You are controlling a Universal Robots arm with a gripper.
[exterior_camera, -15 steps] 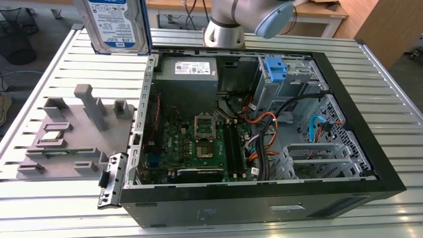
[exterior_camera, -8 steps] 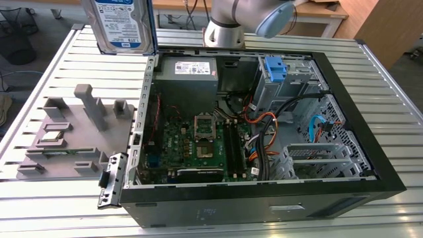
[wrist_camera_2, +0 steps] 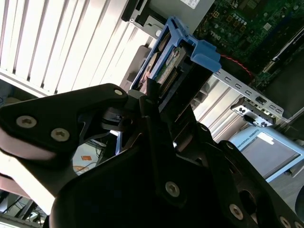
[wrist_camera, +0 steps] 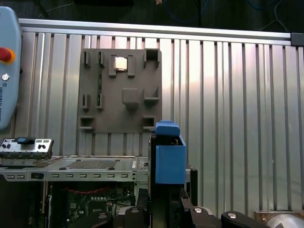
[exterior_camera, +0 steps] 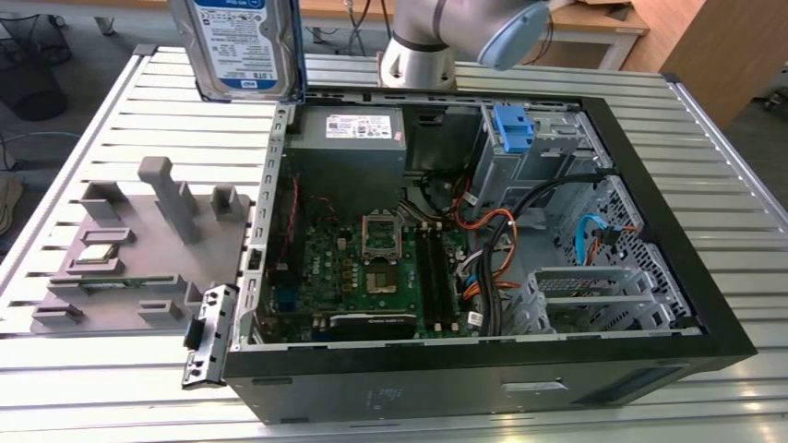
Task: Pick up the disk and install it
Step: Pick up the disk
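Note:
The disk (exterior_camera: pixel 240 41), a silver drive with a white and blue label, hangs upright above the table at the exterior view's upper left, just outside the open computer case (exterior_camera: pixel 689 305). In the second wrist view my gripper (wrist_camera_2: pixel 142 102) is shut on the disk (wrist_camera_2: pixel 168 57), its black fingers (wrist_camera_2: pixel 153 114) clamping the end of the blue carrier. In the first wrist view the disk (wrist_camera: pixel 168 159) appears edge-on, rising from the gripper (wrist_camera: pixel 166 206) over the case's edge.
Inside the case lie a green motherboard (exterior_camera: pixel 369 263), a grey power supply (exterior_camera: pixel 349 138), cables and a blue caddy (exterior_camera: pixel 511 129) in the drive bay. A grey fixture tray (exterior_camera: pixel 136 240) sits on the slatted table (exterior_camera: pixel 99 388) to the exterior view's left. A teach pendant (wrist_camera: pixel 7 61) lies nearby.

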